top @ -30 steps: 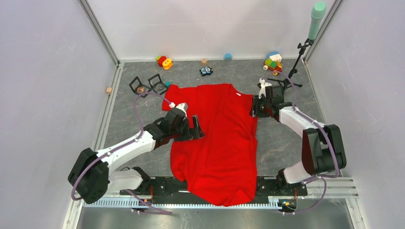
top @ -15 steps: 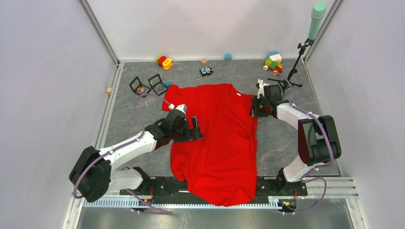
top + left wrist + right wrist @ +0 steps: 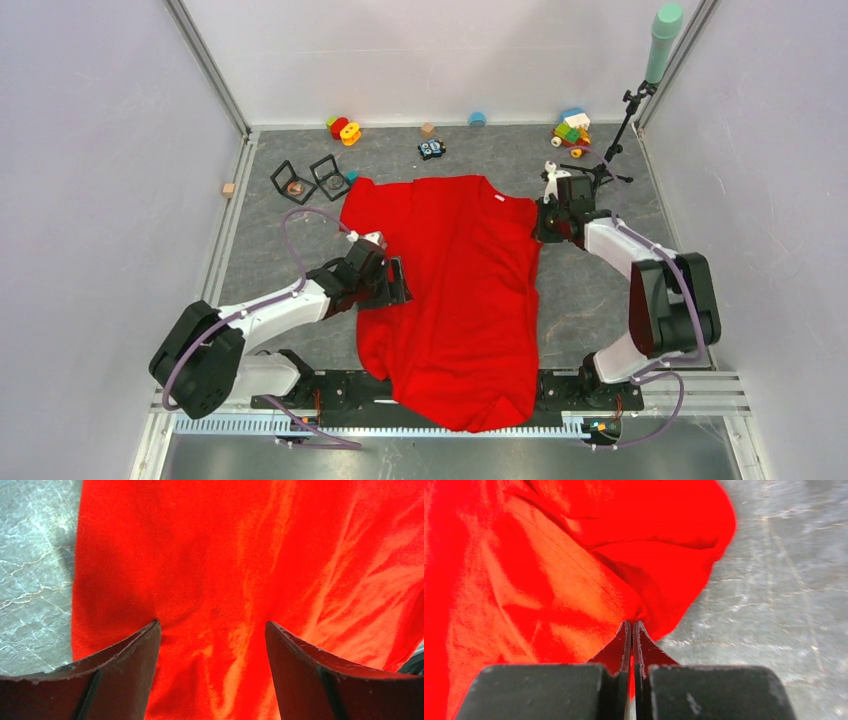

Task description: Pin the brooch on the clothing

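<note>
Two arms flank the shirt [image 3: 455, 300], so take them left to right. Beyond the shirt's left sleeve stand the black frames [image 3: 328, 176]. Something small sits in them, too small to name, and you cannot pick out a brooch for certain anywhere (it would have to be fetched before any pinning).

Your left gripper [image 3: 393, 284] is low at the shirt's left edge, jaws spread wide with nothing between them. Whether the tips touch the cloth cannot be told. Its wrist view shows only red cloth and a strip of grey table [image 3: 35, 580] on the left.

The shirt lies flat mid-table. Its long axis runs from the hem at the arm bases to the collar at the far end.

On the right, your right gripper [image 3: 631, 626] is closed tight on a bunched fold of the right sleeve, and the cloth gathers to its tips.

The relation to weigh is where the frames lie. They are beyond and left of the shirt, on the left arm's side and well apart from the right arm. The free left arm looks the nearer for a reach there, while the right one keeps hold of the cloth.
</note>
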Robot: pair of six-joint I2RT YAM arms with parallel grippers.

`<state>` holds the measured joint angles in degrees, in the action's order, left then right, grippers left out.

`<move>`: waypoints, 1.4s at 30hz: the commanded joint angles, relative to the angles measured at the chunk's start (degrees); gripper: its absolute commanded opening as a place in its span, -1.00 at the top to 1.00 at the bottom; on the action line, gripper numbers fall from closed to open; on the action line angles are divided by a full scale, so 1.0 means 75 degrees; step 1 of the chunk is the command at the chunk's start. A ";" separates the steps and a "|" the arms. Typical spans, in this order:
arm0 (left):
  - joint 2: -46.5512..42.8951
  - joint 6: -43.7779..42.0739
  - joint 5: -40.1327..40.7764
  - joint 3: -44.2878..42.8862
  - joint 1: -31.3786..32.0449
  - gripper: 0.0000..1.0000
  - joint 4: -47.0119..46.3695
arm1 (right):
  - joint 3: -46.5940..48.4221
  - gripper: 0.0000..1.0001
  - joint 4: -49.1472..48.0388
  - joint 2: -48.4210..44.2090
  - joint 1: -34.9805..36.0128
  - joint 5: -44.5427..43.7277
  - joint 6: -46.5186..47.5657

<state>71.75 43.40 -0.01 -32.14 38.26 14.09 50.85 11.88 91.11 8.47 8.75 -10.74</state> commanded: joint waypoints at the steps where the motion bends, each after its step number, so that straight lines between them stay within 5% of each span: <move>1: -0.0215 -0.0024 0.0309 0.0246 -0.0082 -0.63 -0.0228 | -0.0151 1.00 0.0064 -0.1271 -0.0163 -0.1065 0.0040; 14: -0.1112 0.0284 0.0583 0.1138 -0.0194 -0.61 -0.0074 | -0.1948 1.00 0.1075 -0.4390 -0.0796 -0.5212 -0.0381; 25: -0.1794 0.0296 0.0538 0.1309 -0.0199 -0.61 0.0245 | -0.2848 1.00 0.1494 -0.4630 -0.1520 -0.6911 -0.1230; 33: -0.2156 0.0297 0.0189 0.1318 -0.0203 -0.62 0.0277 | -0.3164 1.00 0.1661 -0.4875 -0.1727 -0.6957 -0.1903; 38: -0.2415 0.0121 -0.0148 0.0832 -0.0196 -0.87 0.0678 | -0.2923 0.48 0.1919 -0.5117 -0.1736 -0.7022 -0.2052; 42: -0.2819 -0.0249 -0.0131 0.0034 -0.0203 -1.00 0.1465 | -0.2634 -0.47 0.1880 -0.5558 -0.1727 -0.6759 -0.1985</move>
<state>53.91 44.14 -0.14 -25.02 37.01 20.75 27.27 26.24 52.73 -4.25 -41.25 -25.04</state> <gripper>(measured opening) 0.991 0.568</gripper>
